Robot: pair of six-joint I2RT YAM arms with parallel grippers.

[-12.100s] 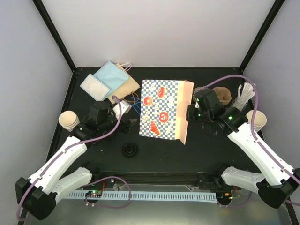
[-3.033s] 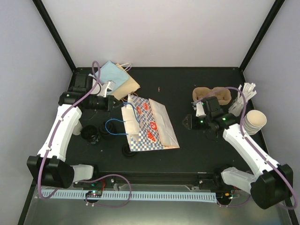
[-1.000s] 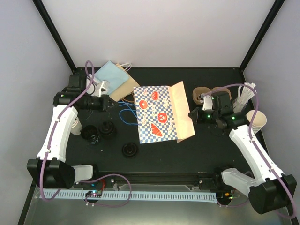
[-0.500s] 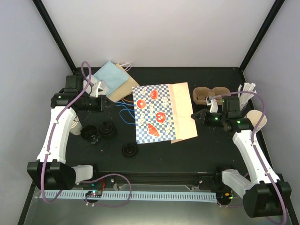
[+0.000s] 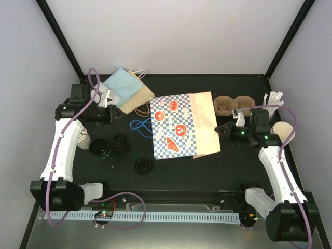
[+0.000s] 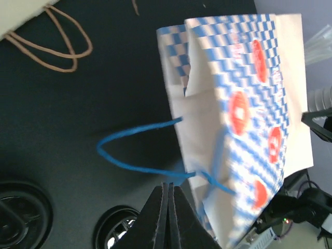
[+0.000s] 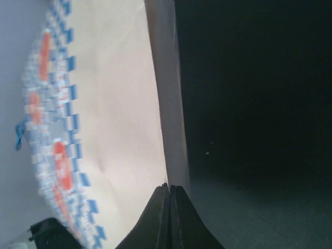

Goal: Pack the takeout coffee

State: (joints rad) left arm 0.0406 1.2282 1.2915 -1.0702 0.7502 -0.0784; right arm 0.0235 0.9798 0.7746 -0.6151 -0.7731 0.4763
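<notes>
1. Your left gripper [image 5: 118, 115] sits at 9 o'clock, jaws pressed together. The blue handle [image 6: 136, 165] runs just past its tips; I cannot tell whether it is pinched.
2. Toward 8 o'clock, a paper cup [image 5: 84, 141] peeks from behind that arm, with three black lids [image 5: 119, 144] beside it.
3. The checked bag [image 5: 174, 127] lies flat at centre, handles toward 9 o'clock, between your grippers.
4. The pulp tray [image 5: 233, 105] lies at 2 o'clock, long axis 9-to-3, holes facing up.
5. Your right gripper [image 5: 218, 128], tips together, meets the bag's right edge.
6. At 3 o'clock stand the stir sticks [image 5: 272, 101] and a second cup [image 5: 280, 129], mouth up.
</notes>
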